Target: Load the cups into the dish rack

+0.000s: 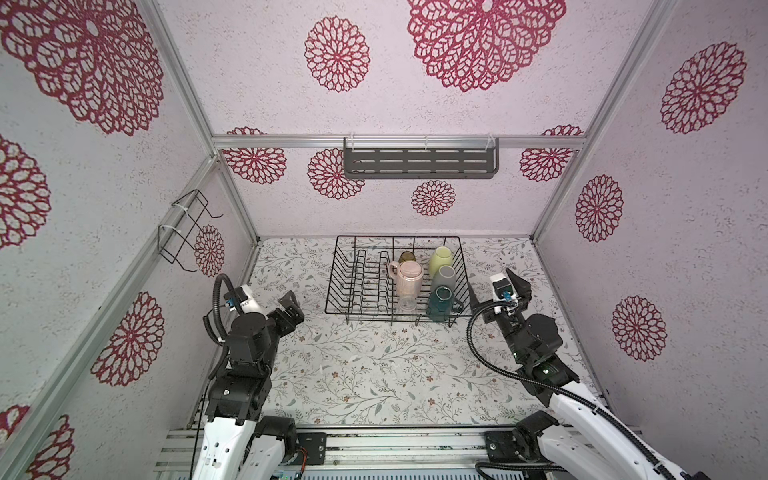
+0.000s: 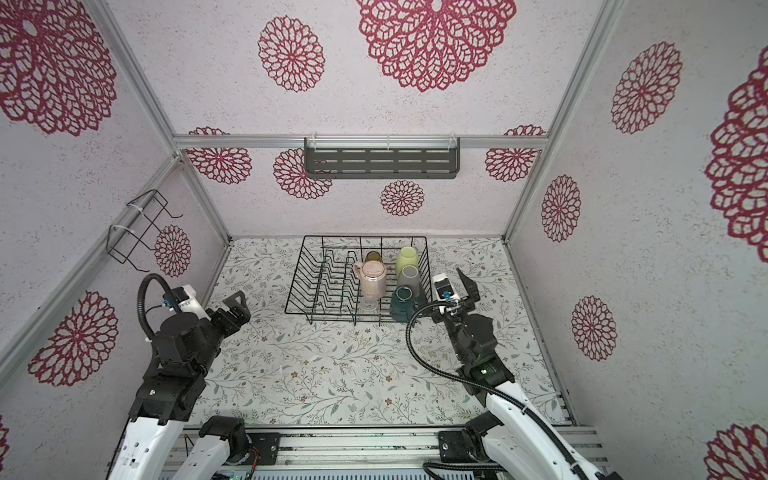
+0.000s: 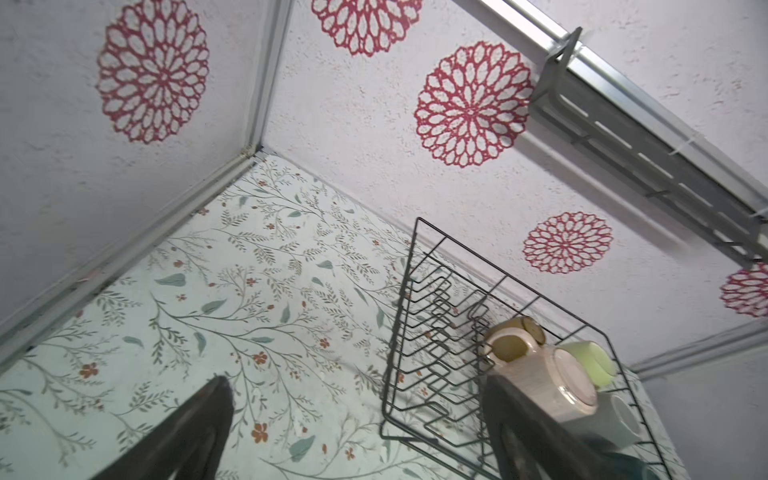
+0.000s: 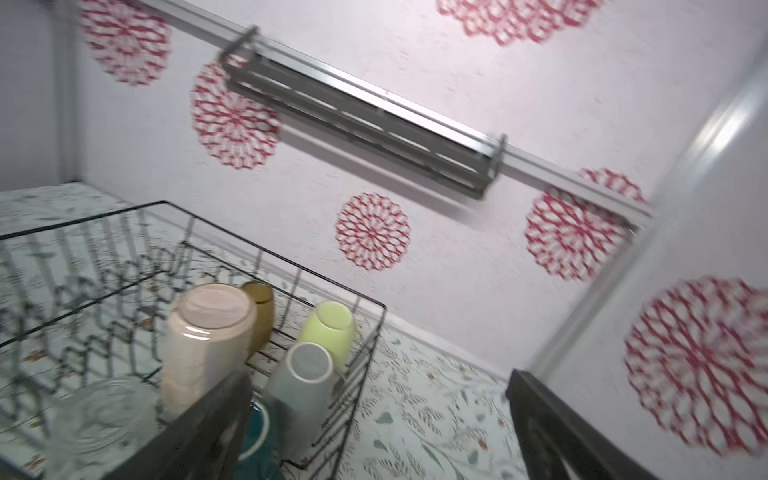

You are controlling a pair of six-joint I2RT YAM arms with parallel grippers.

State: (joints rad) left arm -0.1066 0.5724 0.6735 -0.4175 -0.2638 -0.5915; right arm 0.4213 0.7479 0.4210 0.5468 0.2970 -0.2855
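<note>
- Six assorted cups (image 1: pixel 409 277) are being carried inside the large black wire dish rack (image 1: pixel 360 272).
- Left gripper (image 1: pixel 296 307) and right gripper (image 1: pixel 489 279) are being shown wide open, empty.
- Cups are being judged light, rigid, slippery, breakable; mid-wall grasping is being advised.

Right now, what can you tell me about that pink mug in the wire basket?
The pink mug looks pearly and glossy, perhaps glazed ceramic, with a loop handle on its side. It stands upside down, flat base up, inside the black wire dish rack, next to the plate slots. The amber glass stands close behind it, the clear glass close in front.
</note>
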